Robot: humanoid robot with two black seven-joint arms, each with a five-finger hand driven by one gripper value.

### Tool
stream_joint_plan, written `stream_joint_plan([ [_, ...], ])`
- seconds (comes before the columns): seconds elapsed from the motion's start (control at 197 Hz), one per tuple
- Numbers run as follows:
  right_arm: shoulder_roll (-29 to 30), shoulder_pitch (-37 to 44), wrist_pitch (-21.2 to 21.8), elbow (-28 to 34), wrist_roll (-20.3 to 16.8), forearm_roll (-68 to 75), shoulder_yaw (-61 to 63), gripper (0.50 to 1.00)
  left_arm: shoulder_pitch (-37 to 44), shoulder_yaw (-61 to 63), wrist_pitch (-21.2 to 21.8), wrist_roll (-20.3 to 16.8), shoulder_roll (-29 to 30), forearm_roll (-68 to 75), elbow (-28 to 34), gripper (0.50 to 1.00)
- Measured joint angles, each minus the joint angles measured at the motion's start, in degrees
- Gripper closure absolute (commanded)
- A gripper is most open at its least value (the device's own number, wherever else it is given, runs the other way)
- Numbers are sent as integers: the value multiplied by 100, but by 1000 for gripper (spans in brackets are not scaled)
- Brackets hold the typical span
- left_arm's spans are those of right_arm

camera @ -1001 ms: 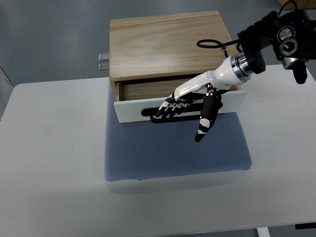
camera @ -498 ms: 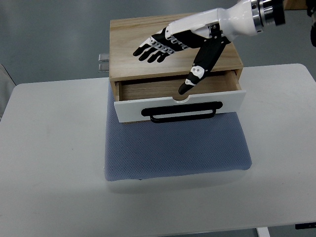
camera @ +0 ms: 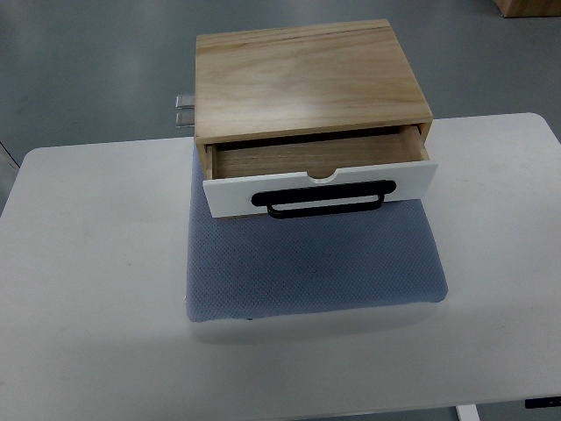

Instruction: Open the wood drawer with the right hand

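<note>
Wood drawer [camera: 316, 156] sits partly pulled out of the box [camera: 307, 79], on the blue mat [camera: 311, 263] on the table [camera: 88, 263]. Its white front and black handle [camera: 323, 197] run left-right along the box's near side. No hand in view, so fingers' state and the nearer arm can't be told; drawer looks open already.

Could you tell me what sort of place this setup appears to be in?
Probably a lab or test bench rather than a home: a plain white table on a bare grey floor, holding only a wooden drawer box staged on a blue mat.
</note>
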Motion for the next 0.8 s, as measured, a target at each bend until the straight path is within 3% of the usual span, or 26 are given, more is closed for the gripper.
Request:
stream_joint_plan([
  [0.132, 483, -450, -724, -753, 39, 156, 641, 560, 0, 0, 0, 0, 0, 0, 0, 500],
  [0.274, 903, -863, -876, -1478, 31, 655, 978, 560, 0, 0, 0, 0, 0, 0, 0, 500],
  [0.376, 1068, -1143, -773, -1768, 3, 1151, 1029, 558, 0, 0, 0, 0, 0, 0, 0, 500],
  [0.59, 1214, -1530, -129, -1944, 46, 1595, 1048, 556, 1, 0, 0, 0, 0, 0, 0, 500],
  [0.798, 1458, -1714, 92, -2021, 106, 1750, 1328, 556, 2, 0, 0, 0, 0, 0, 0, 500],
])
